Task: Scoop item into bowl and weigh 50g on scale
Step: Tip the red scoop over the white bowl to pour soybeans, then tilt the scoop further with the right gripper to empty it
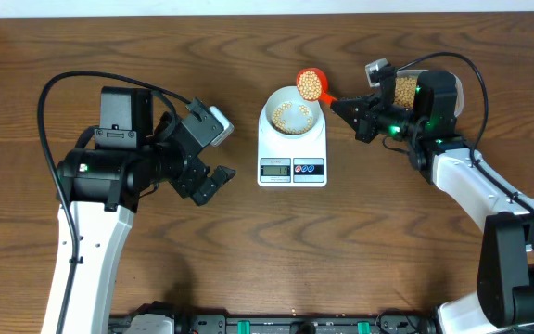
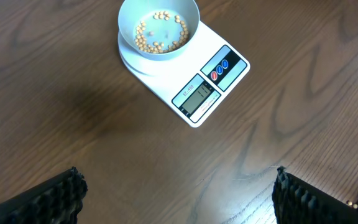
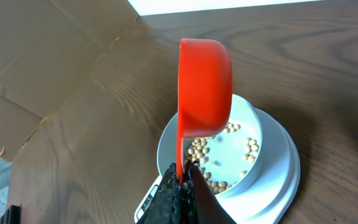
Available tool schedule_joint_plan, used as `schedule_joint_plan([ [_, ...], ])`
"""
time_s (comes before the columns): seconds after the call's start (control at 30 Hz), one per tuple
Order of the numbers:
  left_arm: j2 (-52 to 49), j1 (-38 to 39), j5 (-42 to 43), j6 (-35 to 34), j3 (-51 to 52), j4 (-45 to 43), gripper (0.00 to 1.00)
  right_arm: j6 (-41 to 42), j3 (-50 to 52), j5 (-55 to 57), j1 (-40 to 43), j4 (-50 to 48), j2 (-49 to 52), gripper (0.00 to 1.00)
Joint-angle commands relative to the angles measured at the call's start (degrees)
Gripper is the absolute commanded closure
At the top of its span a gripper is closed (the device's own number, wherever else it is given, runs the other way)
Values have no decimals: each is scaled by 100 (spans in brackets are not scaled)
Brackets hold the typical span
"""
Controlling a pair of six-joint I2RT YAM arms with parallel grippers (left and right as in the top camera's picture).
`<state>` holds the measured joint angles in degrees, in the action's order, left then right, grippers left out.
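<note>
1. While a handful of beans (image 1: pixel 292 116) is already in the bowl (image 1: pixel 269 113), it's only a thin scatter. Most of them lie in a loose ring, and the pale floor shows through in the middle.
2. Bowl sits on the far end of the scale (image 1: pixel 267 148), which is about mid-table. The display (image 1: pixel 275 168) and three round buttons (image 1: pixel 309 168) are on its near edge. Digits are too small to read, sorry.
3. Red scoop (image 1: pixel 311 85) hangs over the bowl's far right rim. From overhead its mouth faces up and it's loaded with more beans. Can't tell whether it actually touches the rim.
4. Scoop's handle runs off to the right into the right gripper (image 1: pixel 338 102). The wrist view shows the jaws pinching the thin handle tight, with the cup poking out over the bowl.
5. Just right of that gripper there's a clear tub (image 1: pixel 403 90) with beans in it, mostly hidden behind the arm.
6. Left gripper (image 2: pixel 178 200) is parked left of the scale, a bit nearer, and well apart from it. Its jaws are spread wide with nothing between them, just bare wooden table (image 1: pixel 156 278) underneath.
</note>
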<state>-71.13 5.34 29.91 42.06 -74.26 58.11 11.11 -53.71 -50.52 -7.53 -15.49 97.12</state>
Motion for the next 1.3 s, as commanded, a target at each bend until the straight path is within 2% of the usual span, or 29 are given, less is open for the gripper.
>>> schedule_joint_plan([
  [0.0, 42, -24, 94, 55, -98, 15, 2, -269, -13, -35, -46, -15, 52, 99],
  [0.5, 42, -24, 94, 55, -98, 15, 2, -870, -13, 9, -46, -13, 52, 99],
  [1.03, 42, -24, 94, 55, -98, 15, 2, -870, -13, 96, -52, -15, 52, 99],
  [1.27, 42, -24, 94, 55, -98, 13, 2, -1449, -13, 96, -223, -11, 52, 99],
])
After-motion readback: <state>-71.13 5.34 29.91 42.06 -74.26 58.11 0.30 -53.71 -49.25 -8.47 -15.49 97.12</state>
